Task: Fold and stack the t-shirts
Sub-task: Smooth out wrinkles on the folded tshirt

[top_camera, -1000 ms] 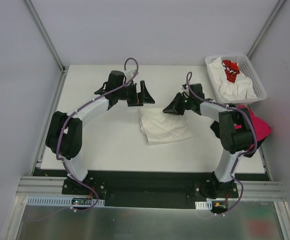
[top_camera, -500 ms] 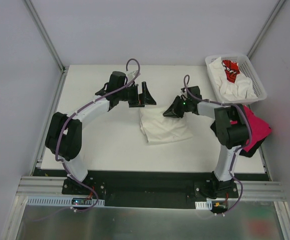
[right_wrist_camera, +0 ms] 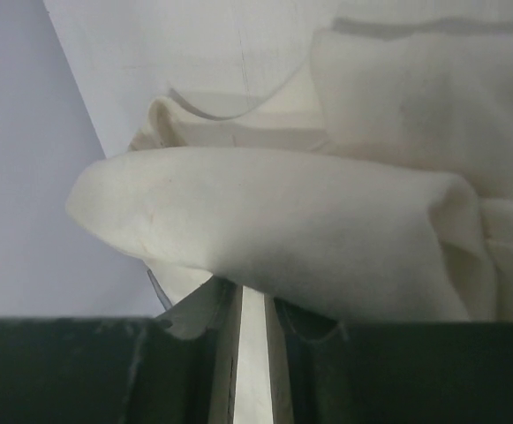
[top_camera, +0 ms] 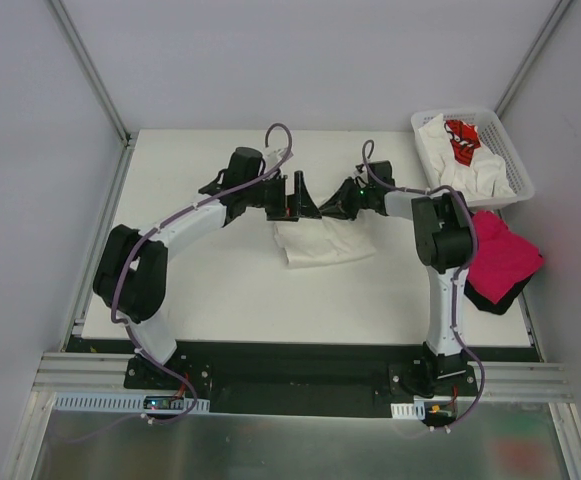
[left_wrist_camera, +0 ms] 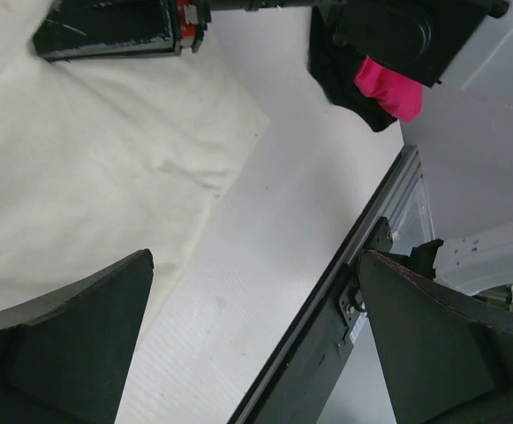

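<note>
The white table (top_camera: 200,290) is the biggest thing. Its whole left half and the strip along its near edge are bare, and this is the most room for moving. The two arms bend inward from the near edge and meet above the far middle.

At the far right corner stands a white lattice basket (top_camera: 518,165), with crumpled white t-shirts (top_camera: 470,172) inside, one with red print (top_camera: 461,138). Just in front of it, a pink t-shirt (top_camera: 505,252) lies on a black t-shirt (top_camera: 482,298); both reach over the right edge of the table.

In the middle lies the cream t-shirt (top_camera: 320,243), folded to a flat block well apart from every table edge. Both hands are at its far edge.

The left hand (top_camera: 300,198) has its fingers spread wide and holds nothing; it is above the far left corner of the cloth. The right hand (top_camera: 345,200) has its fingers almost together, and a thick fold of the cream cloth sits at the tips. It seems to be pinched there, but the wrist view is too close to be sure.
</note>
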Controlling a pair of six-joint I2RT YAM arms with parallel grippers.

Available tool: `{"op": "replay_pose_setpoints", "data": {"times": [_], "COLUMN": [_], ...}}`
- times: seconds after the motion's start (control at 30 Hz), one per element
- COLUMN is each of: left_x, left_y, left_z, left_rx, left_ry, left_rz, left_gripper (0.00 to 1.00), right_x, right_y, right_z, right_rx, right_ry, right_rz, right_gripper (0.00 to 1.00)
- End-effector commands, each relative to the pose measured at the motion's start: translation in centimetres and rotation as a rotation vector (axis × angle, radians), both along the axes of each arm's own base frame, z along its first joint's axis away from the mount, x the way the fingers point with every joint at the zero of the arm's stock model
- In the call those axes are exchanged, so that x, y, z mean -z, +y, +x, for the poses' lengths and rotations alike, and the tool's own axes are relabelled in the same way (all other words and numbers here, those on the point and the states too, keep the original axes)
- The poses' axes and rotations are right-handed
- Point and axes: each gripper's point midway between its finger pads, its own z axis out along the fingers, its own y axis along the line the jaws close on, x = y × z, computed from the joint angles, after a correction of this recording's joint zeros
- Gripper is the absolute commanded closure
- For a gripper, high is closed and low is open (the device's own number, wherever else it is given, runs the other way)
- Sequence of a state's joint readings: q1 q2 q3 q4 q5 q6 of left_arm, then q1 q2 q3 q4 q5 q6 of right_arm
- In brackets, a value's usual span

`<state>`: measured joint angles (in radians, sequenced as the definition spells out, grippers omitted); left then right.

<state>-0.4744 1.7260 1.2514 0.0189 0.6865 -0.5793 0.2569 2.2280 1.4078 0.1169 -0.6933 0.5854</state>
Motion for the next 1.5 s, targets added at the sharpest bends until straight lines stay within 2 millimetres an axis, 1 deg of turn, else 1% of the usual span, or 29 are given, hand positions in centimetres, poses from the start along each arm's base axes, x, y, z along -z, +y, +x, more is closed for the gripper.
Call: {"op": "replay_pose_setpoints", "data": {"times": [0.0,0.03,0.07,0.1,0.13,0.2,0.23,0.3,0.33,0.37,0.47,0.53,0.57,0.63,0.67,0.7,0.8,0.83,0.87,0.9,0.97,1.0,1.1,1.13,1.2,1.3,1.33,1.43,1.47], "left_x": [-0.3,-0.2,-0.1,0.2,0.2,0.7,0.6,1.2,1.0,1.1,2.1,3.6,4.2,5.6,5.8,6.2,6.6,6.7,6.8,7.0,7.3,7.4,8.2,8.1,8.2,7.8,7.4,7.7,8.1], "left_y": [-1.0,-1.0,-1.0,-1.1,-1.1,-1.3,-1.4,-1.6,-1.8,-1.8,-1.9,-1.9,-1.9,-1.7,-1.7,-1.6,-1.5,-1.5,-1.5,-1.6,-1.7,-1.7,-1.4,-1.4,-1.1,-0.7,-0.6,0.1,0.4], "left_z": [-0.8,-0.8,-0.7,-0.6,-0.4,-0.2,0.1,0.4,0.6,0.6,0.9,0.9,0.9,0.7,0.8,0.7,1.0,1.1,1.3,1.8,2.2,2.3,2.4,2.5,2.4,2.4,2.5,3.0,2.9], "left_rx": [0.062,0.06,0.058,0.06,0.058,0.062,0.062,0.065,0.067,0.068,0.065,0.063,0.063,0.056,0.053,0.051,0.042,0.04,0.037,0.037,0.034,0.032,0.018,0.013,-0.002,-0.016,-0.021,-0.054,-0.061], "left_ry": [-0.037,-0.037,-0.038,-0.034,-0.034,-0.025,-0.028,-0.013,-0.017,-0.013,-0.001,0.025,0.034,0.061,0.059,0.068,0.056,0.053,0.053,0.051,0.055,0.055,0.072,0.074,0.072,0.057,0.047,0.043,0.049], "left_rz": [-0.018,-0.015,-0.012,-0.009,-0.008,-0.005,-0.007,-0.004,-0.009,-0.009,-0.001,0.016,0.022,0.037,0.038,0.041,0.046,0.05,0.05,0.048,0.049,0.051,0.06,0.057,0.057,0.058,0.055,0.063,0.068], "left_gripper": [0.01,0.01,0.01,0.01,0.01,0.01,0.01,0.01,0.01,0.01,0.01,0.01,0.01,0.01,0.01,0.01,0.01,0.01,0.01,0.01,0.01,0.01,0.01,0.01,0.01,0.01,0.01,0.01,0.01], "right_x": [1.5,1.2,0.4,-1.3,-1.7,-3.4,-5.0,-6.4,-7.4,-8.1,-9.3,-9.3,-8.8,-8.4,-8.0,-7.3,-6.6,-5.7,-5.3,-3.7,-2.5,-1.6,-0.1,-0.1,-0.6,-3.3,-5.2,-7.9,-9.7], "right_y": [-1.5,-1.6,-1.7,-2.0,-2.1,-2.2,-2.2,-2.4,-2.4,-2.5,-2.3,-2.2,-2.2,-2.0,-1.4,-1.4,-0.2,-0.1,0.2,0.7,0.5,0.3,-0.2,-0.2,0.2,0.7,0.9,1.0,1.2], "right_z": [1.2,0.9,0.8,1.0,0.4,0.3,0.5,0.6,0.7,0.9,0.1,-1.0,-2.3,-3.5,-4.6,-5.9,-7.7,-8.4,-8.9,-10.3,-10.9,-11.4,-11.9,-11.8,-11.7,-10.8,-10.5,-10.0,-9.8], "right_rx": [0.059,0.058,0.057,0.062,0.061,0.057,0.058,0.058,0.057,0.058,0.037,0.021,0.013,0.009,-0.009,-0.008,-0.035,-0.037,-0.045,-0.064,-0.059,-0.055,-0.043,-0.043,-0.061,-0.055,-0.055,-0.049,-0.051], "right_ry": [0.026,0.027,0.01,-0.033,-0.038,-0.069,-0.097,-0.109,-0.127,-0.14,-0.152,-0.139,-0.126,-0.13,-0.122,-0.097,-0.082,-0.063,-0.055,-0.007,0.029,0.057,0.088,0.088,0.081,0.028,-0.01,-0.062,-0.102], "right_rz": [-0.001,0.002,0.01,0.007,0.003,0.009,0.02,0.032,0.041,0.046,0.064,0.073,0.066,0.056,0.055,0.051,0.067,0.057,0.058,0.061,0.057,0.048,0.029,0.031,0.055,0.088,0.103,0.109,0.12], "right_gripper": [0.81,0.81,0.81,0.81,0.81,0.81,0.81,0.81,0.81,0.81,0.81,0.81,0.81,0.81,0.81,0.8,0.81,0.81,0.81,0.81,0.81,0.81,0.81,0.81,0.81,0.81,0.81,0.81,0.81]}}
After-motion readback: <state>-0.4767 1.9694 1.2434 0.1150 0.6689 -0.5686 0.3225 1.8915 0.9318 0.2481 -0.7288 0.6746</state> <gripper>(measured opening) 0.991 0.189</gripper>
